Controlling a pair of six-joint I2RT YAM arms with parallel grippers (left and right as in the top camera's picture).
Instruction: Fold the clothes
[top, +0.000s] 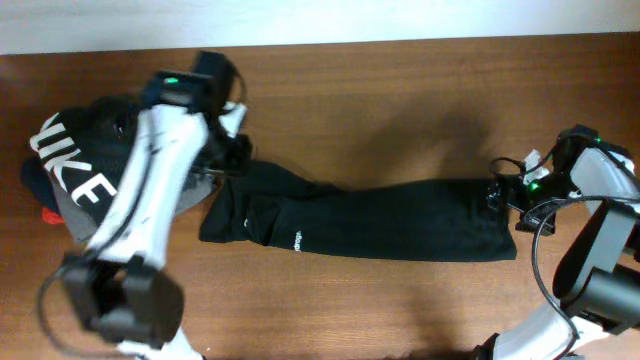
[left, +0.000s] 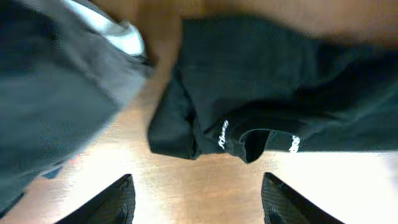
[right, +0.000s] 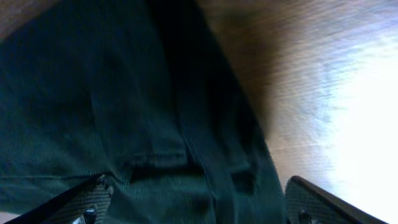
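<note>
T-shirt (top: 360, 225) in long black strip across table (top: 400, 110). Left gripper (left: 198, 186) part open, empty, by its left end; right gripper (right: 198, 183) spread wide over right end.

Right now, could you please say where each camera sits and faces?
Overhead: above the brown wooden table, looking down at the black fabric T-shirt; both arms show.
Left wrist: on its arm, facing the shirt's lettered end; open left gripper shows.
Right wrist: likewise, facing the shirt's other end; open right gripper shows.
All share the T-shirt.
</note>
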